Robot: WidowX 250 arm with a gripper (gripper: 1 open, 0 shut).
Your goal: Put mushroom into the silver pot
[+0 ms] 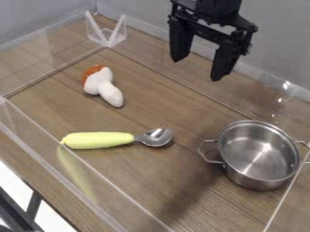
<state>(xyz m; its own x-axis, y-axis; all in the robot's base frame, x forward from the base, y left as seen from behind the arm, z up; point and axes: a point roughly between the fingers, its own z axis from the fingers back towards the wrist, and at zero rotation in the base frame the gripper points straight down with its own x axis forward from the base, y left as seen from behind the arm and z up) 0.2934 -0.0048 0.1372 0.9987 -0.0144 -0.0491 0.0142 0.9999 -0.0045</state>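
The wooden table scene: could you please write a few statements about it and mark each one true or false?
1. The small cream-stemmed toy mushroom with the orange-brown cap lies inside the shiny round steel pot. False: it lies on the wooden table, apart from the pot.
2. The black gripper is open and holds nothing. True.
3. The yellow-green-handled metal spoon lies between mushroom and pot. True.
4. The pot lies tipped on its side. False: it stands upright and empty.
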